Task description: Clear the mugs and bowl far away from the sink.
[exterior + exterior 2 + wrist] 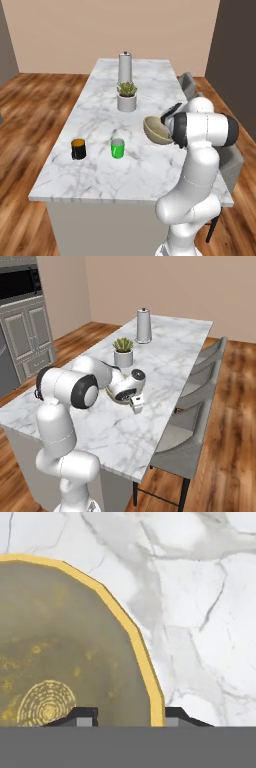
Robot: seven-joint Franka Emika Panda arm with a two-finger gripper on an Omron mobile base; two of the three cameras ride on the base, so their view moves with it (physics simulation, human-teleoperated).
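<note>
**Gripper straddling the rim of the bowl on the marble desk**

Gripper (129,716) sits right at the edge of the wide, shallow, round bowl (55,652), tan-olive outside with a paler yellowish inside. In the hand view its two small dark fingertips (84,716) rise on either side of the bowl's bright yellow rim: one over the inside, the other over the white marble beyond the rim. The jaws stand a moderate way apart, with the rim in the gap; whether the pads actually press on the rim I cannot tell.

In the left base view the bowl (156,131) appears tilted, its opening turned towards the arm's wrist, resting on the white, grey-veined marble desk (100,172). In the right base view the bowl (114,395) is mostly hidden behind the wrist, and the gripper (136,404) points down towards the desk.

Beyond the bowl from the gripper, further out across the desk, stand the two small cylindrical mugs: the bright green mug (117,148) nearer, and the black mug with an orange-yellow inside (78,149) well apart from it, both upright. Off to the far side of the bowl sits a white pot with a spiky green plant (127,97), and behind that a tall grey metal canister with a dark cap (125,68). Grey chairs (192,421) line the desk edge on the gripper's side.
</note>
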